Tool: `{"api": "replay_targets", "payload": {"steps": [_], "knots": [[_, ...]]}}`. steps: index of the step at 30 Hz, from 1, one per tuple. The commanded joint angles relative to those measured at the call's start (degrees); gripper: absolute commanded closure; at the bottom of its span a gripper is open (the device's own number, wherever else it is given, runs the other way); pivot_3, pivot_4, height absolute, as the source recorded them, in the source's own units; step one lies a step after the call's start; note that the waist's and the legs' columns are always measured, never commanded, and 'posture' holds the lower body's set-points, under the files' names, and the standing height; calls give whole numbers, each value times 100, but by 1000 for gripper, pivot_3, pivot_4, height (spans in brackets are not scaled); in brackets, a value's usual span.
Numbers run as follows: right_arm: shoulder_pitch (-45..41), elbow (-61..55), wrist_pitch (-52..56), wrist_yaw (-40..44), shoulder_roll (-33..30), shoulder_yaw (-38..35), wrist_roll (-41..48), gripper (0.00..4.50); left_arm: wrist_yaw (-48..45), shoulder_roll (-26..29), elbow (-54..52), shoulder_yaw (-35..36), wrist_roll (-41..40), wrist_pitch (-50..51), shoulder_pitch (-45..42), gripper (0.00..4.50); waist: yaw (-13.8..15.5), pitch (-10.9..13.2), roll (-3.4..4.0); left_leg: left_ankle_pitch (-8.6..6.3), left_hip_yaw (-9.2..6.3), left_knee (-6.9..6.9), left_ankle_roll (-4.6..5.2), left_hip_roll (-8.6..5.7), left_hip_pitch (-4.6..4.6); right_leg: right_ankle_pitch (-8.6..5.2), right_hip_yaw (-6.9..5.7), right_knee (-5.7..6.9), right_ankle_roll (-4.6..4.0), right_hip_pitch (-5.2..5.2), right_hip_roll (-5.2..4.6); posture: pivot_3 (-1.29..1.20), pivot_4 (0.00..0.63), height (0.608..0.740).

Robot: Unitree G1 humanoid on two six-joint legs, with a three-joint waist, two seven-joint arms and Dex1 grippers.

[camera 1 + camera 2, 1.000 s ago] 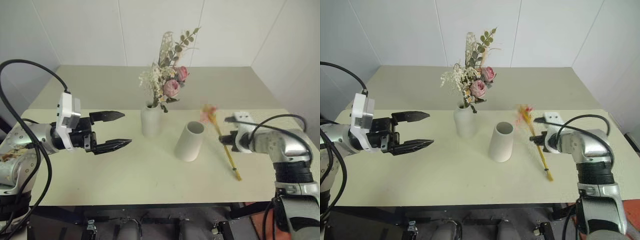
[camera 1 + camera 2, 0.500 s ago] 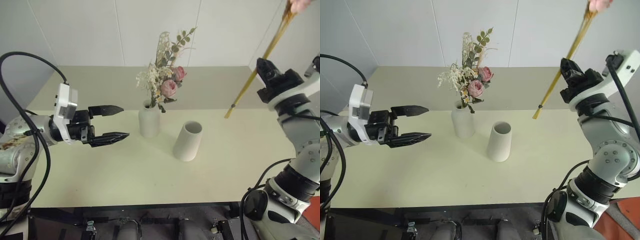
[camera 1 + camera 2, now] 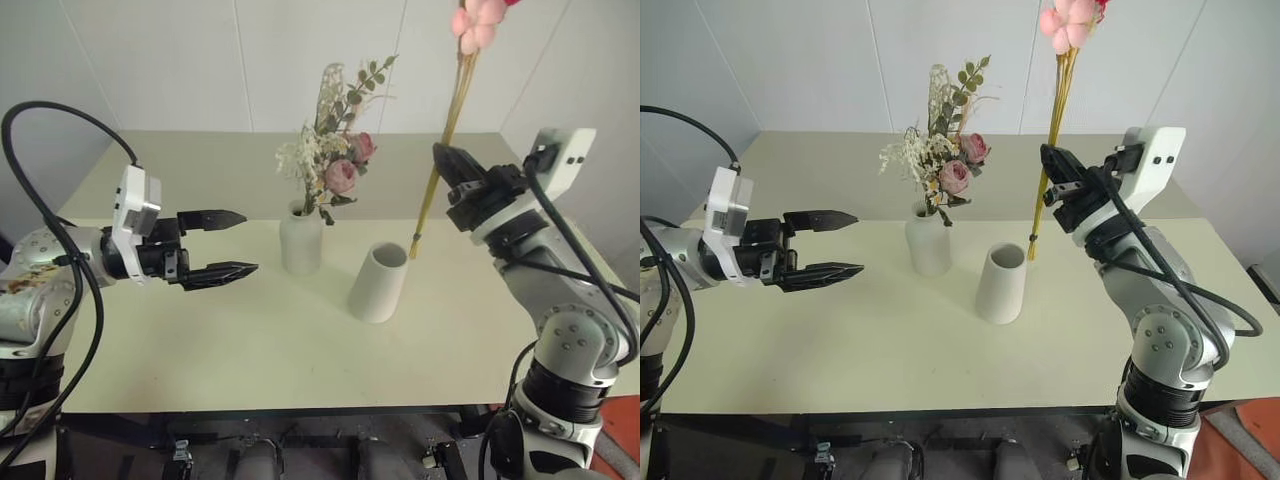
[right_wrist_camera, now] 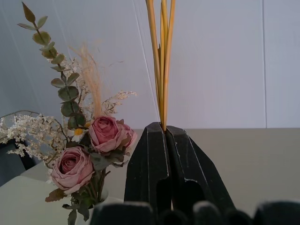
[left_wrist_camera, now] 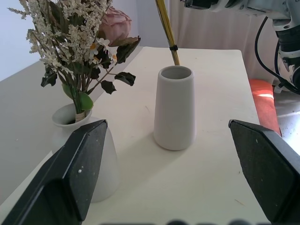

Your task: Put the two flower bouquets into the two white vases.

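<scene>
Straw bundle (image 3: 443, 170): near-upright, blossoms up, clenched in right gripper (image 3: 443, 158) above cylinder vase (image 3: 379, 283). Rose bunch (image 3: 332, 150) in bottle vase (image 3: 301, 238). Left gripper (image 3: 240, 243): fingers spread, empty.

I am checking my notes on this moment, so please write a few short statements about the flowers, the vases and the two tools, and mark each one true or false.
1. The rose bouquet stands in the narrow-necked vase. True.
2. The wide vase lies on its side. False: it stands upright, its mouth empty.
3. The right tool is shut on the straw bundle, blossoms up. True.
4. The bundle's lower end already rests inside the wide vase. False: it hangs in the air near the mouth.
5. The left tool grips the narrow-necked vase. False: it is open, apart from it.
</scene>
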Motion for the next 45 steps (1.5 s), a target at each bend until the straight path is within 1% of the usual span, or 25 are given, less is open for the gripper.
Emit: {"api": "replay_targets", "payload": {"steps": [1, 6, 12, 16, 21, 30, 35, 38, 41, 43, 44, 45], "knots": [[-133, -130, -425, 22, -10, 111, -154, 4479, 8, 102, -84, 125, -12, -73, -43, 0, -3, 0, 0, 0, 0, 0, 0, 0, 0, 0, 0, 0, 0, 0, 0, 0, 150, 740], [-339, -18, -598, 56, -136, 90, -218, 4479, 21, 107, -80, 110, -3, -71, -71, 0, 1, 0, 0, 0, 1, 0, 0, 0, 0, 0, 0, 0, 0, -1, 0, 0, 150, 740], [-367, -132, -557, -47, -123, 3, 37, 4479, 21, 92, -73, 84, 1, -70, -82, 0, 3, 0, 0, 0, 1, -1, 0, 0, -1, 1, 0, 0, -2, -1, 0, 0, 150, 740], [-32, -317, -440, -37, -51, 157, 267, 4479, 15, 80, -59, 68, 11, -80, -77, 0, 3, 0, 0, 0, 1, -2, 0, 1, -1, 0, 0, 0, -2, -1, 1, 0, 150, 740], [282, -298, -516, -54, 48, 411, 239, 4479, 16, 80, -12, 48, 40, -76, -98, 0, -1, 0, 0, 0, 2, -2, 0, 1, 1, 0, 0, 0, -1, -1, -1, 0, 150, 740], [706, 122, -957, 120, 237, 641, -177, 4479, 31, 105, -8, 92, 52, -72, -64, 0, 5, 0, 0, 0, 2, -2, 0, 1, 0, -1, 1, -1, 0, -1, 0, 0, 150, 740], [1315, 239, -1645, 422, 382, 851, -716, 4479, 24, 118, 19, 81, 80, -92, -84, 0, 11, 0, 0, 0, 2, -2, 0, 1, -1, -2, 0, -3, 1, -1, 0, 0, 150, 740], [1655, 118, -1848, 575, 412, 846, -785, 4479, -8, 143, 58, 71, 99, -105, -112, 0, 9, 0, 0, 0, 2, -2, 0, 1, -1, -5, 1, -2, 7, -2, 0, 0, 150, 740], [2054, -154, -1974, 703, 355, 756, -761, 3787, -46, 184, 132, 42, 119, -118, -179, 0, 12, 0, 0, 0, 2, -2, 0, 1, 1, -8, 0, -1, 10, -1, 1, 0, 150, 740], [2248, -324, -2003, 780, 279, 687, -706, 3204, -78, 202, 176, 28, 144, -128, -209, 0, 17, 0, 0, 0, 2, -2, 0, 1, 0, -8, 0, -2, 10, -2, 0, 0, 150, 740], [2366, -435, -1981, 843, 206, 619, -626, 2804, -98, 213, 196, 22, 157, -131, -225, 0, 17, 0, 0, 0, 2, -2, -1, 1, 0, -8, 0, -3, 10, -1, 0, 0, 150, 740], [2517, -572, -1951, 959, 73, 555, -568, 2497, -115, 221, 216, 16, 167, -130, -244, 0, 18, 0, 0, 0, 3, -2, -1, 0, 0, -8, 1, -2, 10, -1, -1, 0, 150, 740]]}}
